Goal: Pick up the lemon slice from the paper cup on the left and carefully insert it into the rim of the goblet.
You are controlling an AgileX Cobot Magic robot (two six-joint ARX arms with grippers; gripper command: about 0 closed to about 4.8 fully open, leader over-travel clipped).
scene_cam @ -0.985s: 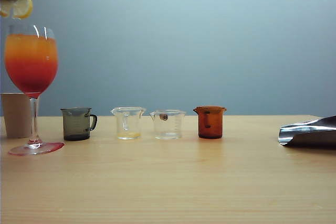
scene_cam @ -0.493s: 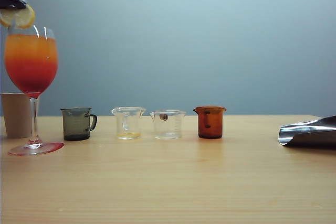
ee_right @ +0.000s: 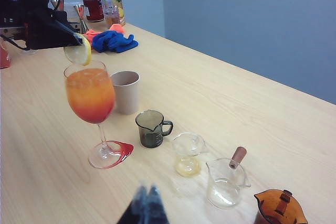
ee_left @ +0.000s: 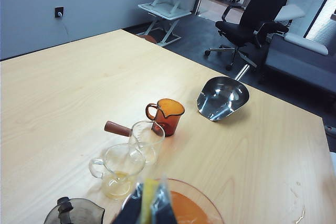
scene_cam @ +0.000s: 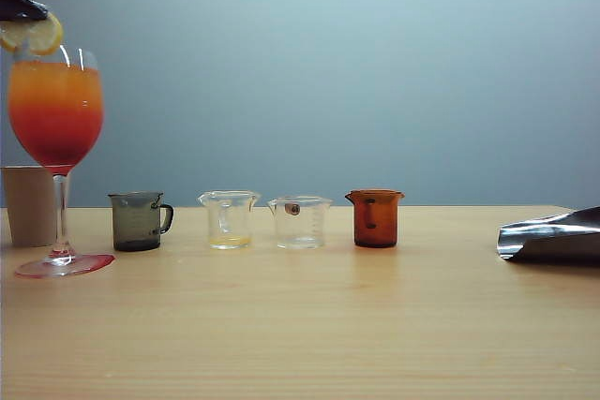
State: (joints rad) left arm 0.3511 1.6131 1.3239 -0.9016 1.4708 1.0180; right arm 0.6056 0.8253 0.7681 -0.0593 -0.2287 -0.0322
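Right wrist view shows your left gripper [ee_right: 73,43] clamping the lemon slice [ee_right: 79,53] edge-down over the goblet [ee_right: 90,90] rim for slotting; your right gripper [ee_right: 147,208] idles closed, empty.

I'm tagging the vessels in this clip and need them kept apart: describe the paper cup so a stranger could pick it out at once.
Start at the goblet, the tall stemmed glass of orange-to-red drink, over which the left gripper holds the lemon slice. The paper cup stands just behind it. Unlike the smoky grey handled cup and the clear beakers beyond, it is opaque beige and has no handle.
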